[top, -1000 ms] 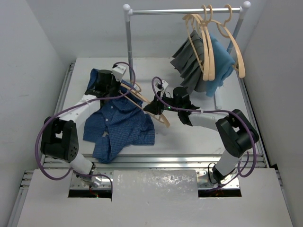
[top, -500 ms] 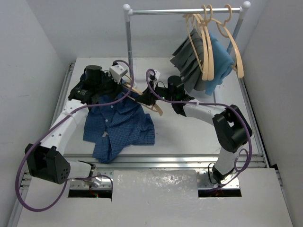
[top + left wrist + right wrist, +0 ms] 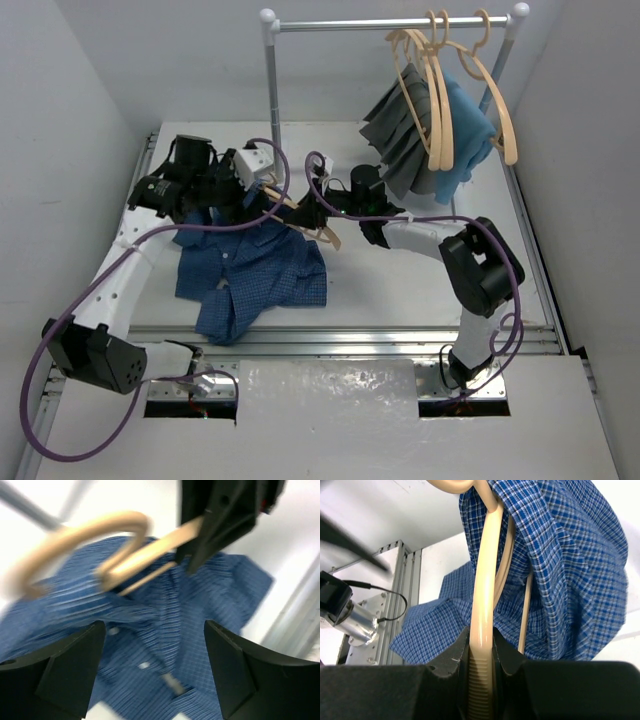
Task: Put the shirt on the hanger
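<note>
Right gripper (image 3: 481, 647) is clamped on one arm of the hanger (image 3: 482, 570), which sits further left and back than a second ago. The shirt (image 3: 570, 555) now drapes over one hanger shoulder, the rest on the table (image 3: 400, 290). Left gripper (image 3: 154, 627) hovers over the shirt front, fingers apart and empty; judgement: second shoulder not yet dressed.

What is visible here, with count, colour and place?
Flat table: one, white, underneath everything.
Metal clothes rail: one, silver, back.
Spare wooden hangers: about three, tan, on rail.
Hanging fabric garment: one, dark grey, on rail.
Plain cloth: one, teal-blue, beside it.
Checked button-up cloth shirt: one, medium blue, crumpled on table.
Slim curved wooden hanger: one, pale tan, partly inside shirt.
Left fingers: two, black, open above shirt.
Right fingers: two, black, shut on hanger.
</note>
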Tool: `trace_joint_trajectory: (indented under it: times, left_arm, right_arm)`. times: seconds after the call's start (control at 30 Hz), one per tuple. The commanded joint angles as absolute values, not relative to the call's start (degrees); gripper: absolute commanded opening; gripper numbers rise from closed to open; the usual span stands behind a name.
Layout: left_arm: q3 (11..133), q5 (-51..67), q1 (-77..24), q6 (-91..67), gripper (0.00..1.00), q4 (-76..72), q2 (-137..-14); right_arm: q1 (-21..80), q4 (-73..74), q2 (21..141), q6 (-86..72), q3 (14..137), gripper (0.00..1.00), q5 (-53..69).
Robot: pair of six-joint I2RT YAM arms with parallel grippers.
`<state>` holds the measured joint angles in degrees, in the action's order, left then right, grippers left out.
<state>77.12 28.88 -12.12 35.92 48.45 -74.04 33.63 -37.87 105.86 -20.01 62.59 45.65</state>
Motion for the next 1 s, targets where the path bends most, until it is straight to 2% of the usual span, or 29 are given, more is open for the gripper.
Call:
trace_joint_trajectory:
  times: [0.0,0.07,0.2,0.37,0.47,0.53,0.7,0.77,0.8,0.93,0.97]
  left_arm:
    - [82.0,20.7,-12.5,40.8,0.79,51.2,-70.0]
    - [80.7,13.2,-12.3,43.9,0.79,51.5,-69.4]
    - [78.9,8.4,-9.3,51.2,0.79,51.7,-68.0]
    - [78.9,12.7,-1.3,59.1,0.83,50.1,-68.3]
    - [75.0,17.0,3.1,63.0,0.85,40.6,-69.3]
    - [72.1,20.5,3.5,63.8,0.85,30.7,-70.0]
    - [72.6,34.2,3.4,64.9,0.85,26.1,-76.5]
    - [72.4,39.7,3.4,71.2,0.86,27.1,-77.8]
    - [73.3,42.2,3.4,77.0,0.86,32.1,-78.3]
    - [74.5,41.4,3.5,81.8,0.81,38.7,-81.0]
    - [74.9,40.7,3.7,84.4,0.76,40.0,-82.3]
  right_arm:
    - [33.6,-44.2,105.1,-20.0,61.5,0.0,48.2]
    - [33.6,-44.6,105.6,-20.3,61.3,0.0,48.8]
    - [33.6,-44.0,106.3,-20.5,62.7,0.0,49.4]
    - [33.6,-41.9,106.1,-19.5,63.9,0.0,49.6]
    - [33.6,-41.2,104.9,-18.9,63.2,0.0,49.7]
    - [33.6,-40.1,104.2,-17.6,63.2,0.0,49.8]
    - [33.6,-36.7,103.2,-15.9,63.6,0.0,50.4]
    - [33.6,-35.0,102.7,-14.5,63.8,0.0,51.0]
    - [33.6,-33.6,102.5,-13.2,64.1,0.0,51.2]
    - [33.3,-32.8,102.3,-12.0,64.9,0.0,52.2]
    - [33.3,-33.0,102.3,-12.0,65.1,0.0,52.4]
